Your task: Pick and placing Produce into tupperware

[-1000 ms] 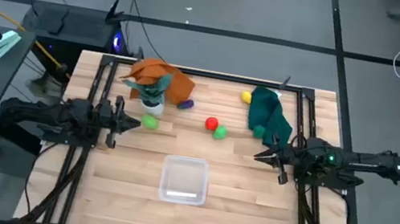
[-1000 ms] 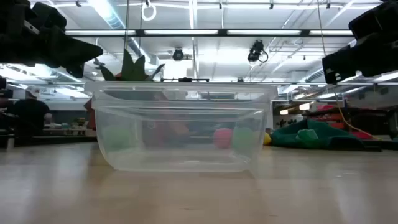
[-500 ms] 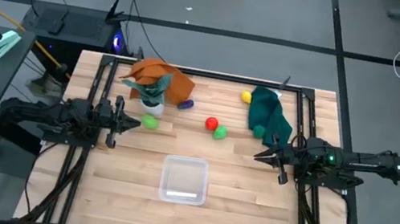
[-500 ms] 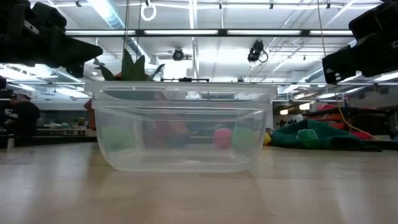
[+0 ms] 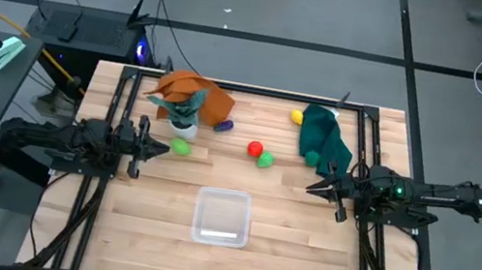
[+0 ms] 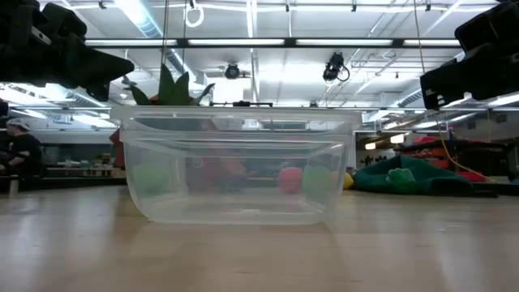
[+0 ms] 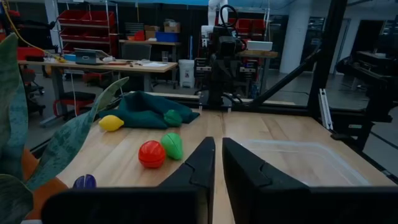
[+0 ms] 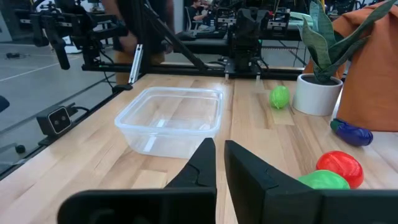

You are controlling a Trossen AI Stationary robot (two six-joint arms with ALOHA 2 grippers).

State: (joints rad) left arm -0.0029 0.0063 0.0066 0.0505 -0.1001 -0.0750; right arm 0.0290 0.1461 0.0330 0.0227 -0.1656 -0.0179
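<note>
Produce: we see red piece (image 5: 255, 148) and green piece (image 5: 265, 160) touching mid-table, between both grippers; another green (image 5: 180, 147) just ahead of left gripper (image 5: 161, 150), purple (image 5: 223, 125) and yellow (image 5: 296, 117) farther back. Tub (image 5: 222, 217) sits empty, nearer front than both tips. Left jaws together, holding nothing. Right gripper (image 5: 312, 188) jaws together too, empty.

Clear glossy plastic tupperware (image 5: 222, 218) sits on the pale, smooth wood bench (image 5: 304, 224); soft orange cloth (image 5: 209, 100) lies crumpled.
</note>
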